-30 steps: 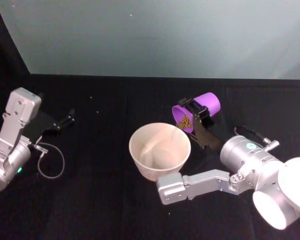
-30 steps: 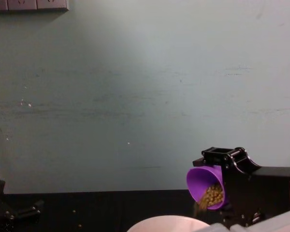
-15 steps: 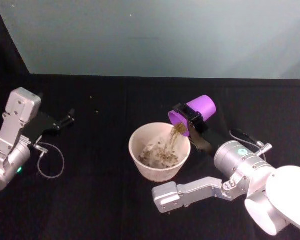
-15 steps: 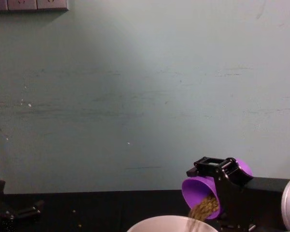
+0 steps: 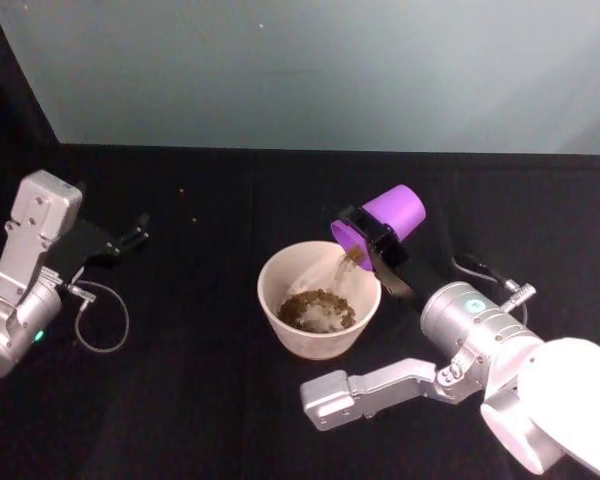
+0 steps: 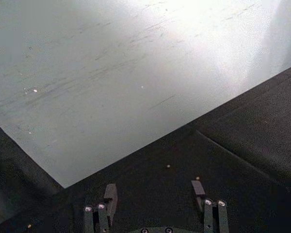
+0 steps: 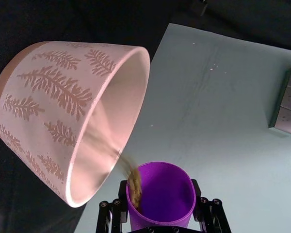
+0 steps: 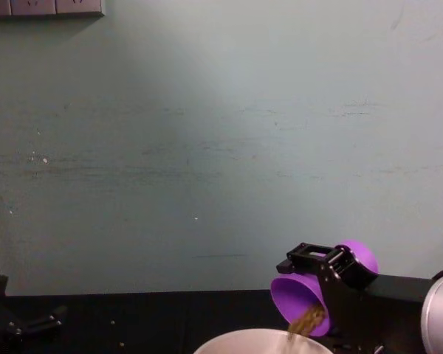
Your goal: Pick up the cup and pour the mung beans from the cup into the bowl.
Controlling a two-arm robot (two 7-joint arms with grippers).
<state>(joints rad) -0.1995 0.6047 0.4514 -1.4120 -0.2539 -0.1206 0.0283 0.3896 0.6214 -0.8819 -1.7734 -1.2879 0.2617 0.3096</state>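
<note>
The purple cup (image 5: 382, 221) hangs tilted mouth-down over the right rim of the bowl (image 5: 270, 300), with my right gripper (image 5: 368, 234) shut on it. A thin stream of mung beans (image 5: 347, 262) falls from the cup's lip onto a heap (image 5: 315, 308) inside the bowl. From the chest, the cup (image 8: 298, 293) spills beans (image 8: 304, 322) toward the bowl's rim (image 8: 236, 341). In the right wrist view the cup (image 7: 160, 194) sits between my fingers, beans (image 7: 134, 187) at its lip beside the leaf-patterned bowl (image 7: 53, 107). My left gripper (image 5: 132, 240) is parked open at the far left, holding nothing (image 6: 154, 191).
The table wears a black cloth, and a pale green wall (image 8: 221, 147) stands behind it. A cable loop (image 5: 102, 322) lies by the left arm. Stray beans (image 5: 181, 191) dot the cloth at the back left. My right arm's silver link (image 5: 380, 383) lies just in front of the bowl.
The right gripper has tipped the cup steeper and shifted it slightly left. Beans have run out of the cup, and a heap has formed in the bowl. The left arm stayed put.
</note>
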